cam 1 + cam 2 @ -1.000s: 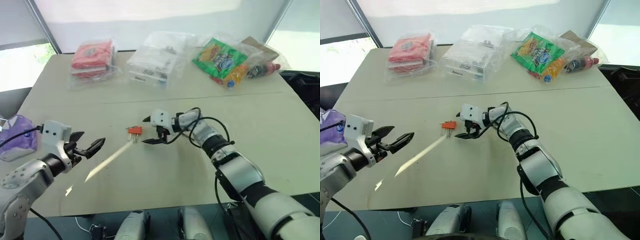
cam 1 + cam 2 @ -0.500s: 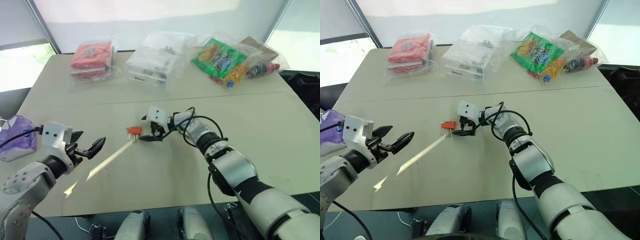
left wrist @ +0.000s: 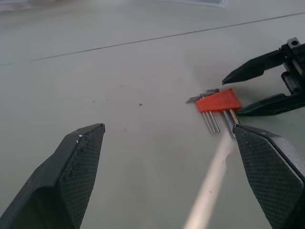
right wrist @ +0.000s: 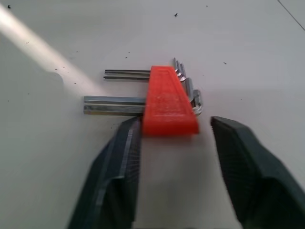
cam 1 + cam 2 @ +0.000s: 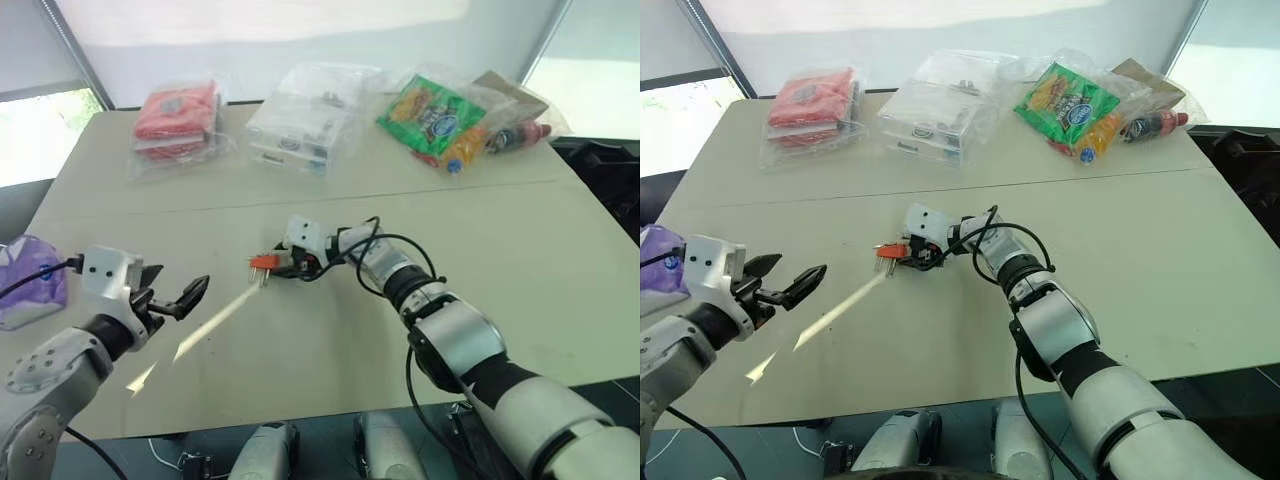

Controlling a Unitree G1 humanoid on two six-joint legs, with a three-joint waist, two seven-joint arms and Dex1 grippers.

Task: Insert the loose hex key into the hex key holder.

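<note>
The right claw, half-open and empty, straddles the holder; the left claw gapes idle; the loose key is unseen and insertion pending.

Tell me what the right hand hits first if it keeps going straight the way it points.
Most likely the hex key holder: the right hand points at its wide end, fingers apart either side, almost touching. The exact gap is hard to judge.
</note>
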